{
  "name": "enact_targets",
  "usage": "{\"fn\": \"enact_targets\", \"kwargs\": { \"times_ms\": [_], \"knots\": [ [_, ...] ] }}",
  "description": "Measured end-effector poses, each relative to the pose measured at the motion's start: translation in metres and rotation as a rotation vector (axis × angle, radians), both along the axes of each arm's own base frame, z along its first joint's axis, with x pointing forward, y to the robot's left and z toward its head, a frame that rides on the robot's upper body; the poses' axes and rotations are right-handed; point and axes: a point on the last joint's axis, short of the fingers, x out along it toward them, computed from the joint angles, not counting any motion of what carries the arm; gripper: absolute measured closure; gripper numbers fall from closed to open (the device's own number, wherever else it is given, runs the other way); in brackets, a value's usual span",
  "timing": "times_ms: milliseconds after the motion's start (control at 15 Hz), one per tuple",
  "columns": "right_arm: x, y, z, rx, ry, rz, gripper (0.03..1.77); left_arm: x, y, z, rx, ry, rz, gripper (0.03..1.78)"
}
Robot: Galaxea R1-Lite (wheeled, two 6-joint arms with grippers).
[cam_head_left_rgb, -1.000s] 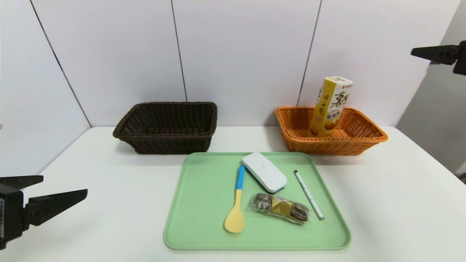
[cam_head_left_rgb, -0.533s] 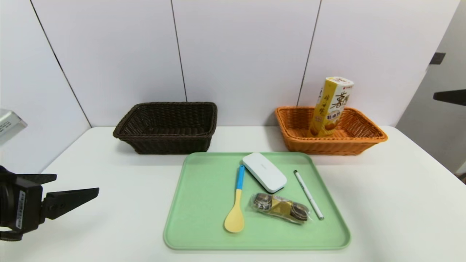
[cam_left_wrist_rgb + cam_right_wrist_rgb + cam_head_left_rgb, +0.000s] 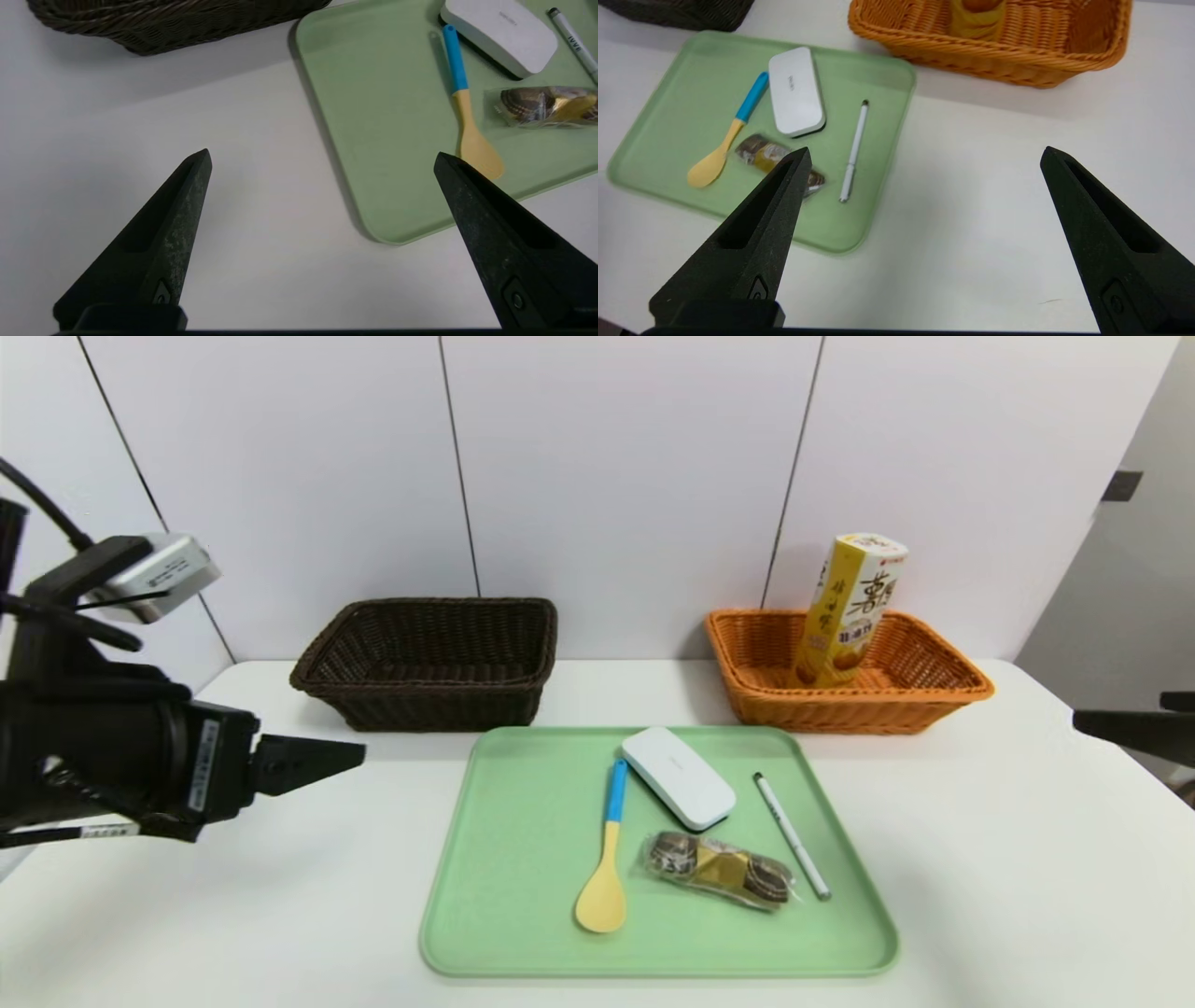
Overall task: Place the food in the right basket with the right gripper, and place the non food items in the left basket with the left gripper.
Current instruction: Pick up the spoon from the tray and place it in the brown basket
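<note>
Head view. White surface (image 3: 980, 859) with one pale green rectangular plastic tray (image 3: 504, 896) at centre. On the tray, four things: one spoon with blue handle and yellow bowl (image 3: 605, 859), one white rounded flat case (image 3: 679, 777), one white pen with dark cap (image 3: 791, 835), one clear-wrapped brown-and-gold snack packet (image 3: 719, 870). The case lies at 12 o'clock on the tray, the pen at 3 o'clock, the packet toward 5 o'clock, the spoon just left of centre. Two baskets behind the tray: one dark brown woven basket (image 3: 425, 658) at 11 o'clock, holding nothing visible; one orange woven basket (image 3: 845, 677) at 1 o'clock. One tall yellow-and-white carton (image 3: 851, 609) stands in the orange basket, tilted slightly; large Chinese characters on its face, small print unreadable. Left gripper (image 3: 313, 763) at 9 o'clock, over bare surface, clear of the tray. Right gripper (image 3: 1125, 730) at 3 o'clock, only a tip in view.

Left wrist view. Left gripper (image 3: 322, 161): jaws spread wide, nothing between them; the tray's near-left corner lies below. The pen (image 3: 575, 44) carries lettering, seemingly "IVE". The case (image 3: 500, 35) bears a faint mark, unreadable.

Right wrist view. Right gripper (image 3: 924, 156): jaws spread wide, holding nothing, above bare surface right of the tray. One finger (image 3: 756, 233) overlaps the snack packet (image 3: 766, 156).
</note>
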Motion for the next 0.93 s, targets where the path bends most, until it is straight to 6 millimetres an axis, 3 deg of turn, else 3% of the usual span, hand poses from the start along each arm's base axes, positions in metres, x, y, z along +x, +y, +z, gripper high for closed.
{"fn": "enact_targets", "kwargs": {
  "times_ms": [467, 933],
  "knots": [
    [-0.004, 0.005, -0.013, 0.002, 0.031, 0.04, 0.1, 0.048, -0.09, -0.021, 0.029, 0.095, 0.094, 0.12],
    [-0.003, 0.005, -0.021, 0.007, 0.044, 0.036, 0.11, 0.065, -0.169, -0.051, 0.033, 0.168, 0.047, 0.12]
  ]
}}
